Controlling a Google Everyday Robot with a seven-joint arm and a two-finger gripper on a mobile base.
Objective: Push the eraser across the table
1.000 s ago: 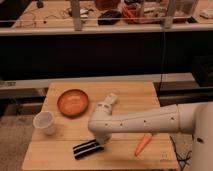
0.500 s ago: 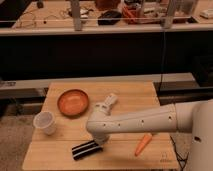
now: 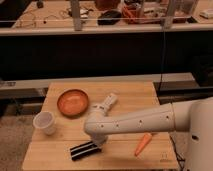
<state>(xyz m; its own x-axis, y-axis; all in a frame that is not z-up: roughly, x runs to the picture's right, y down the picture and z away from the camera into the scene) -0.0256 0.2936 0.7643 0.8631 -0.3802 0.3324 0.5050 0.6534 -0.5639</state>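
The eraser [image 3: 84, 149], a flat black block with thin white stripes, lies near the front edge of the light wooden slatted table [image 3: 55, 160], left of centre. My white arm reaches in from the right. Its gripper [image 3: 95, 141] points down at the eraser's right end, shut, and seems to touch it. The wrist covers most of the gripper.
An orange-brown bowl [image 3: 73, 102] sits at the back left and a white cup [image 3: 44, 122] stands at the left edge. A white oblong block [image 3: 106, 103] lies behind my arm. A carrot [image 3: 143, 144] lies at the front right. A dark shelf wall stands behind the table.
My arm has swung a little to the left, and the eraser has slid slightly leftward with it.
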